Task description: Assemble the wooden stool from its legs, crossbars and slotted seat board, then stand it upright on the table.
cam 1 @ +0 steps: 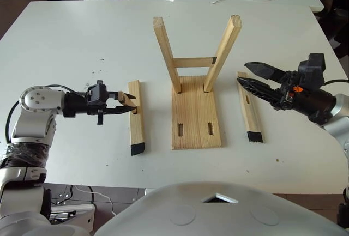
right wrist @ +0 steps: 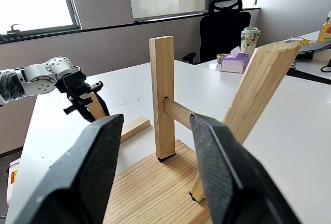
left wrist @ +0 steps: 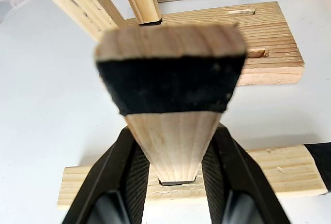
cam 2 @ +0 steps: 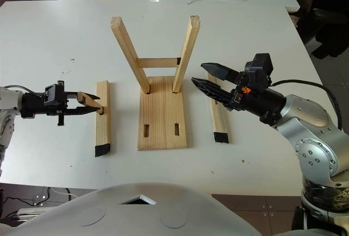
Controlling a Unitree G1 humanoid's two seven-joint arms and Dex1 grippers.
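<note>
Two legs [cam 1: 166,56] with one crossbar [cam 1: 193,61] stand slotted in the seat board [cam 1: 196,132], mid worktop [cam 1: 65,45]. Near slots are empty, so roughly halfway. The left hand [cam 1: 131,104] pinches a second crossbar [left wrist: 173,131] against the loose leg [cam 1: 136,129] leftward; the right hand [cam 1: 244,73] gapes wide over the other loose leg [cam 1: 252,121].

No text, label, number or sign can be read on anything.

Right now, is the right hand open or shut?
Open: the right hand has its fingers spread beside the loose leg, gripping nothing.
</note>
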